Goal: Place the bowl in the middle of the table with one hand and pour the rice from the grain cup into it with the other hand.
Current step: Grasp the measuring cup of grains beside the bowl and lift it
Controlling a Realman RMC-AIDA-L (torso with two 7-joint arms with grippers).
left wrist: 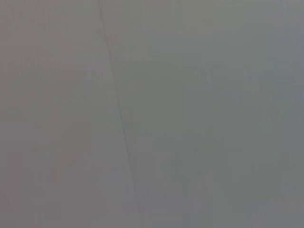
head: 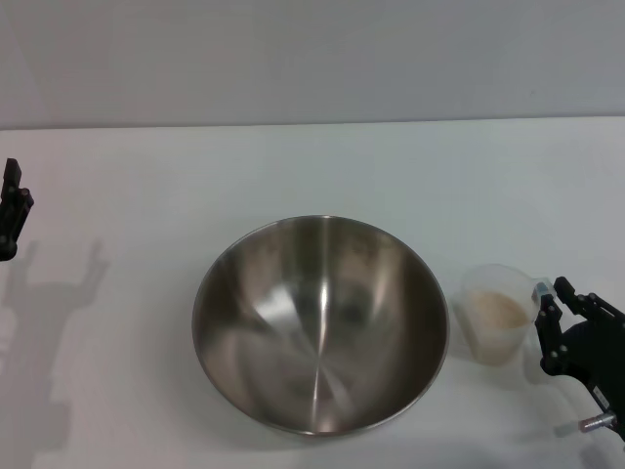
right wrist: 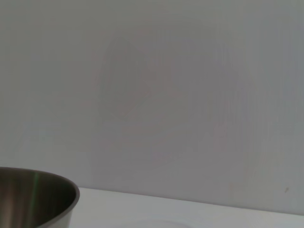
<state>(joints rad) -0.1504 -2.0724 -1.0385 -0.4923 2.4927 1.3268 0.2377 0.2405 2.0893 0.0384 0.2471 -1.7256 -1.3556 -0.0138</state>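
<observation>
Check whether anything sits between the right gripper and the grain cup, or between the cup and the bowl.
Nothing visible does. The right gripper is right beside the grain cup, and only bare table separates the cup from the bowl. The left gripper is far off at the table's left edge.

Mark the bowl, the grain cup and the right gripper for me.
bowl [head: 322,322], head view, on the brushed inner floor.
grain cup [head: 496,318], head view, on the clear wall over the rice.
right gripper [head: 553,315], head view, between the fingertips beside the cup.
</observation>
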